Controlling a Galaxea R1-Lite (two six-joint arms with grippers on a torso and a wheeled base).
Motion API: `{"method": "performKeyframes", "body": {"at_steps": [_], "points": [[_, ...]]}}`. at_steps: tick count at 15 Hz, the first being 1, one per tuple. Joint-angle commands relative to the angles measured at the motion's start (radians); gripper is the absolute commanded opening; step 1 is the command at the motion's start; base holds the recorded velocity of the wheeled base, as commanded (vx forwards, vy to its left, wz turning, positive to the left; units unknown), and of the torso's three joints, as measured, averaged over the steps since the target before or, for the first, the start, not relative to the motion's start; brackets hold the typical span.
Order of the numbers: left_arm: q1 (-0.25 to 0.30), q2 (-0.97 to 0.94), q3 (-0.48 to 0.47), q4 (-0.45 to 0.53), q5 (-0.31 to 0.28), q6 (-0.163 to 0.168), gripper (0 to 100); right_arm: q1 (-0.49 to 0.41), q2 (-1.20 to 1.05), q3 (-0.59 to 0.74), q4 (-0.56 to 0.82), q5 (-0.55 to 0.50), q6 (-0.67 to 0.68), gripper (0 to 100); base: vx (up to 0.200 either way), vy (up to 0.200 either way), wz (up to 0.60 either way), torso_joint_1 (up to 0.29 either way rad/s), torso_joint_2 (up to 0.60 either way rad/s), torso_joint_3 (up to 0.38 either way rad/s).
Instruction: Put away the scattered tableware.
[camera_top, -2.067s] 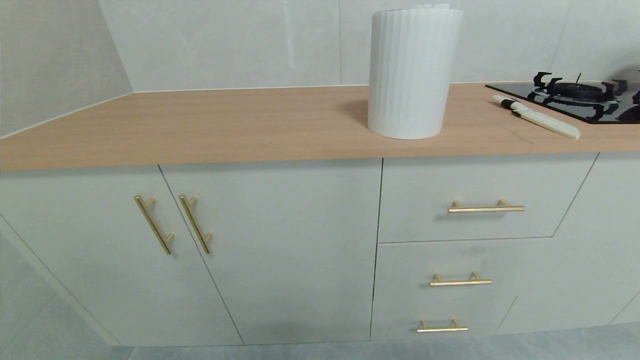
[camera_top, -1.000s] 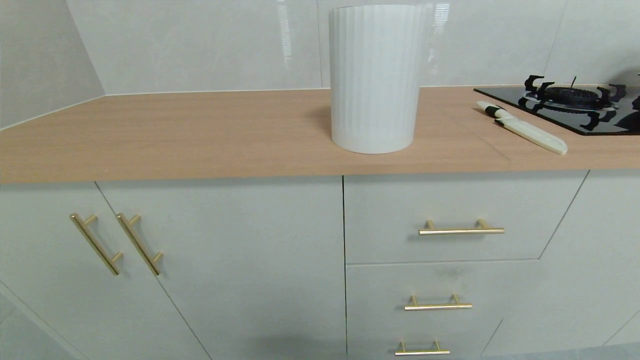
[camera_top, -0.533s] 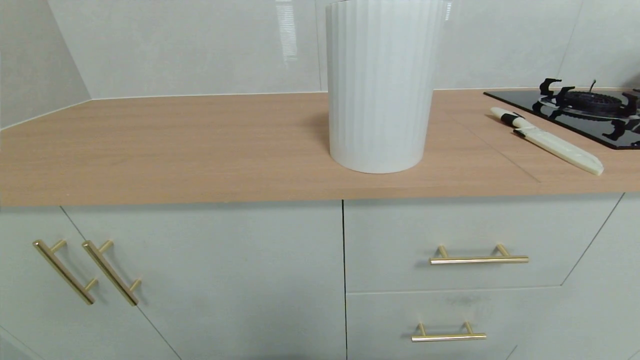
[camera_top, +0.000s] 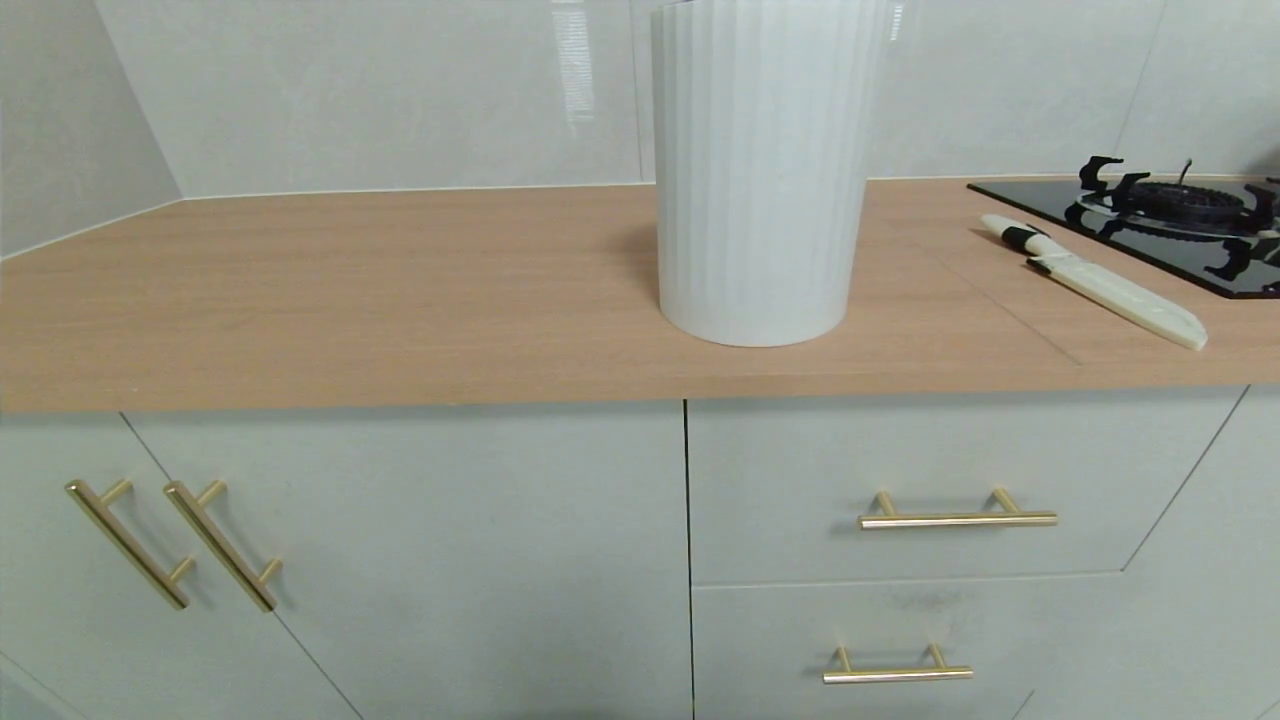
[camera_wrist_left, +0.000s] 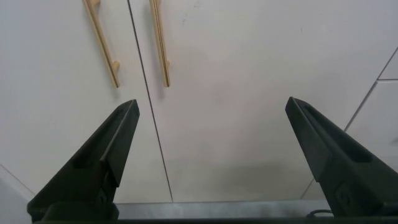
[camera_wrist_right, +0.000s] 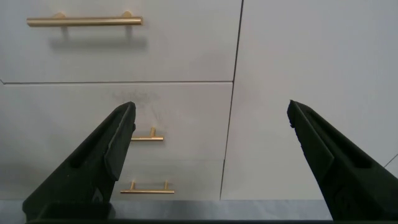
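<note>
Wooden worktop (camera_top: 350, 290), tiled wall (camera_top: 400, 100) behind. White ribbed jar (camera_top: 760, 180) upright; knife (camera_top: 1095, 283) lying beside hob (camera_top: 1150, 235). Left gripper (camera_wrist_left: 211, 104) and right gripper (camera_wrist_right: 211, 109) face cupboard fronts (camera_top: 450, 540), jaws spread.

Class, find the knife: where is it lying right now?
In the head view the knife lies flat on the countertop, on the right side, between the white ribbed container and the black stove, close beside the stove.
</note>
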Motion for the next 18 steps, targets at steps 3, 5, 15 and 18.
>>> {"method": "performKeyframes", "body": {"at_steps": [3, 5, 15, 18], "points": [[0.0, 0.0, 0.0, -0.001, 0.0, 0.0, 100, 0.0, 0.001, 0.0, 0.0, 0.0, 0.001, 100, 0.0, 0.0, 0.0, 0.014, -0.18, -0.198], [0.0, 0.0, 0.0, -0.001, 0.0, 0.0, 100, 0.0, 0.001, 0.0, 0.0, 0.0, 0.001, 100, 0.0, 0.0, 0.0, 0.044, -0.25, -0.342], [0.0, 0.0, 0.0, -0.001, 0.0, 0.0, 100, 0.0, 0.001, 0.0, 0.0, 0.0, -0.001, 100, 0.0, 0.0, 0.0, 0.123, -0.49, -0.333], [0.0, 0.0, 0.0, -0.001, 0.0, 0.0, 100, 0.0, 0.001, 0.0, 0.0, 0.0, -0.001, 100, 0.0, 0.0, 0.0, 0.178, -0.47, -0.305]]}}
